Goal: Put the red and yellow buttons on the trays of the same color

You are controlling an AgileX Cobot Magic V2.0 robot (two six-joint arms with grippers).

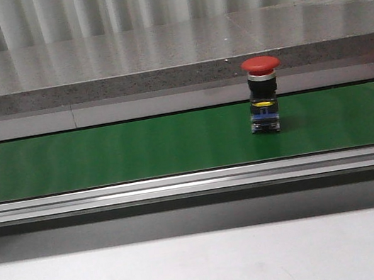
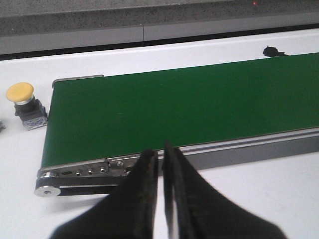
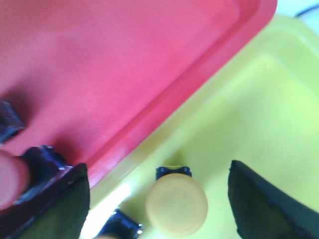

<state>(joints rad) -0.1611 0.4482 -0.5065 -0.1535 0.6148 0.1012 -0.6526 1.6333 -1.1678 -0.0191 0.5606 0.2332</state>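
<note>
The right gripper (image 3: 159,199) hangs over the trays with its fingers spread wide, one dark finger (image 3: 55,209) at eight o'clock and the other at four o'clock in its wrist view. Between them, touching neither, a yellow button (image 3: 176,204) stands upright on the yellow tray (image 3: 259,99). It looks as though the arm is there to set this button down on its matching colour, so the open jaws fit a release rather than a grab. The red tray (image 3: 124,64) lies edge to edge with the yellow one, and a red button (image 3: 11,181) sits on it at nine o'clock, blurred and half hidden by the finger.

The left gripper (image 2: 160,164) has its fingers pressed almost together with nothing between them, only a thin slit showing. It hovers at the near rail of the green belt (image 2: 189,104), probably waiting for work. Past the belt's end, at ten o'clock from the fingertips, a second yellow button (image 2: 25,104) stands on the white table (image 2: 259,199), off the belt and on no tray.

In the front view another red button (image 1: 264,95) stands upright on the belt, at about two o'clock from the picture's centre. Neither arm shows there. My guess is this one and the stray yellow one remain to be sorted.
</note>
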